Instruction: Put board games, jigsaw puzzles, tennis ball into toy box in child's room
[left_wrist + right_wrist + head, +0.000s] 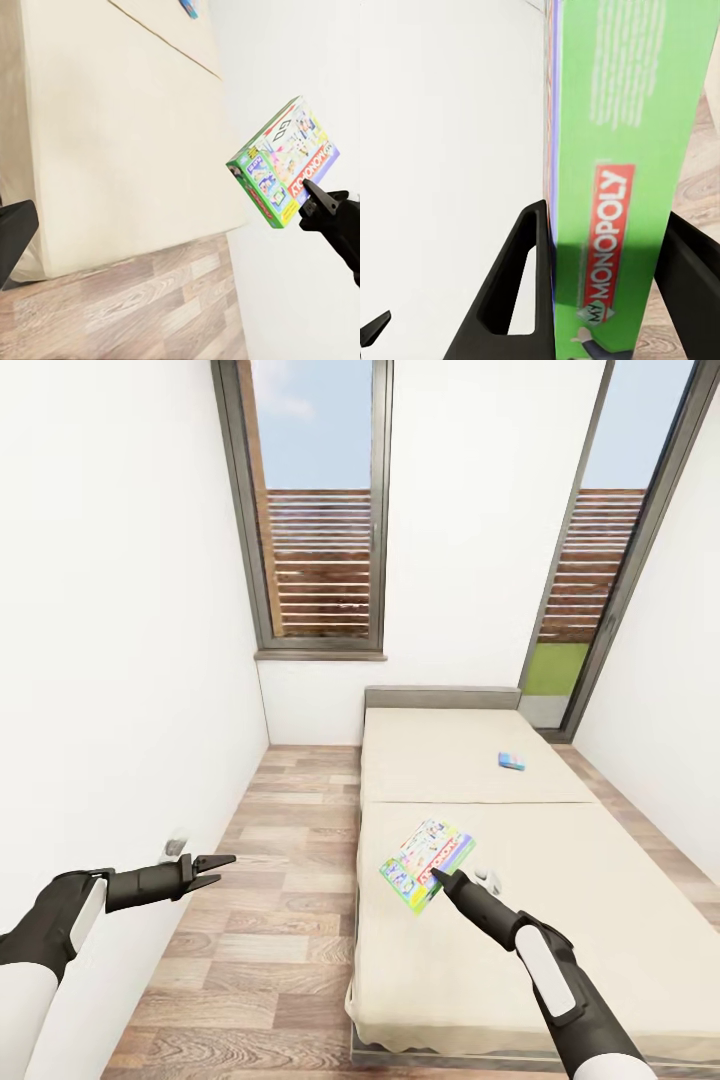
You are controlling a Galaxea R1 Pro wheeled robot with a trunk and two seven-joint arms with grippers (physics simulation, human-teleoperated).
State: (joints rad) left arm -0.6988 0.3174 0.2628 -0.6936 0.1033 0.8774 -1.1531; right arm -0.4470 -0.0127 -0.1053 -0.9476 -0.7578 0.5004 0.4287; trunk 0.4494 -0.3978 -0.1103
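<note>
Right gripper (437, 877) is clamped on the green edge of the large board game (428, 863), holding it well above the bed (600, 920). Farther ahead, near the headboard, the small blue game (512, 761) lies on the mattress. Left gripper (222, 869) hangs over the floor (270, 920) with its fingers slightly apart, holding nothing.

You see two tall windows (318, 510) with a wooden slat fence (320, 555) behind, perhaps grass (556, 668) too.
</note>
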